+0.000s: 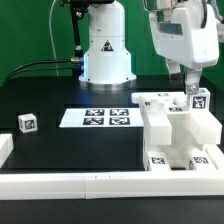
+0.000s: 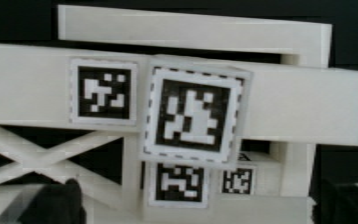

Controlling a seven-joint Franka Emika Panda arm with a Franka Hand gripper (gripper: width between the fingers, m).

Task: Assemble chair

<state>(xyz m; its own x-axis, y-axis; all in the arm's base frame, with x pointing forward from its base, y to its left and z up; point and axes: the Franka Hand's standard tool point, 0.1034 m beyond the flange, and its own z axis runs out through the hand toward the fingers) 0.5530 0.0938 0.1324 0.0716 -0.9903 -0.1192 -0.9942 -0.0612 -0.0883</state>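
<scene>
Exterior view: the chair (image 1: 172,132) stands at 4 o'clock on the table (image 1: 60,95), against the border rail (image 1: 90,182). Gripper (image 1: 193,92) hovers at its upper part, fingers spread wide, holding nothing. Risk, as I judge it: a finger clips the tagged post (image 1: 197,100) and knocks loose joints apart.

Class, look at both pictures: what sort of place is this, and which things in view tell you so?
Most likely a robotics lab test bench. A robot arm base stands on a black table, a marker board lies flat on it, and white chair parts carry small square tags.
</scene>
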